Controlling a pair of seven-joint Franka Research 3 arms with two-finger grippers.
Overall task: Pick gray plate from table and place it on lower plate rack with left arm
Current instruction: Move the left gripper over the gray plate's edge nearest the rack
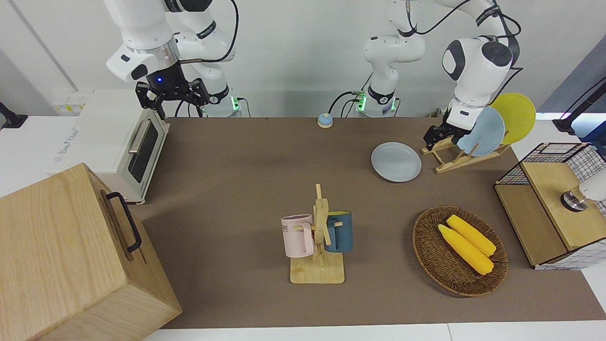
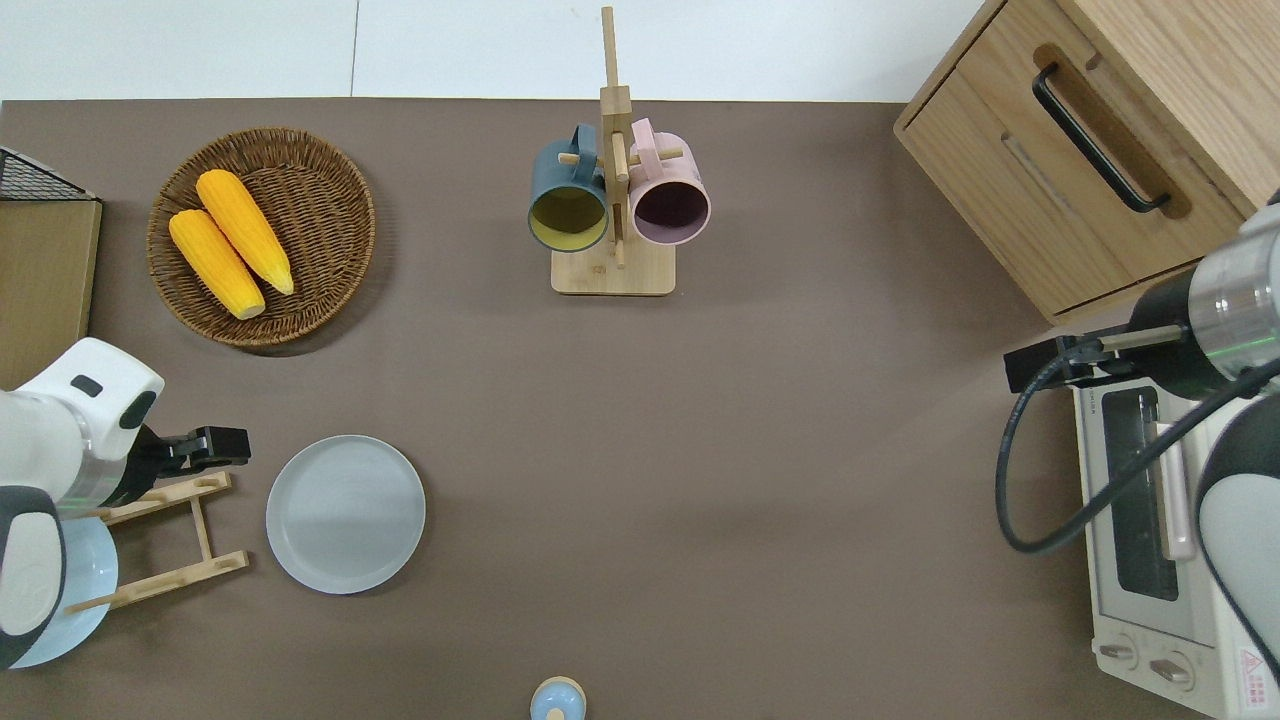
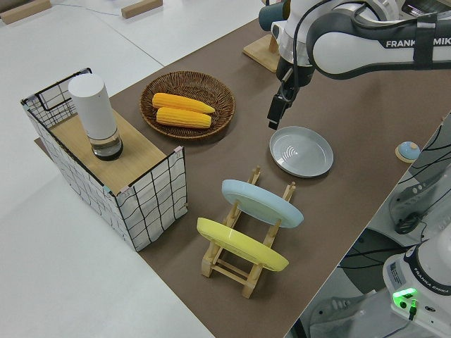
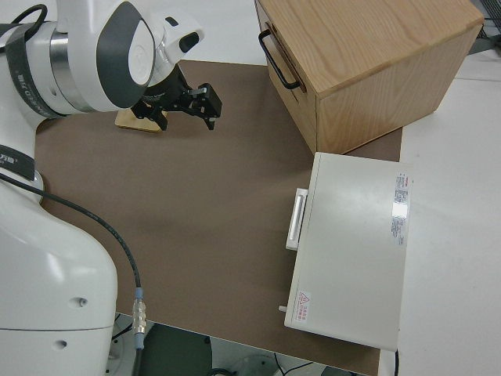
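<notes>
The gray plate lies flat on the brown table, beside the light-wood plate rack; it also shows in the overhead view and the left side view. The rack holds a light blue plate and a yellow plate in its upper slots. My left gripper is open and empty. It hangs over the table at the rack's lower end, close to the gray plate's rim and apart from it. My right arm is parked, its gripper open.
A mug stand with a pink and a blue mug stands mid-table. A wicker basket with two corn cobs and a wire-walled wooden shelf stand toward the left arm's end. A wooden cabinet and a toaster oven stand toward the right arm's end.
</notes>
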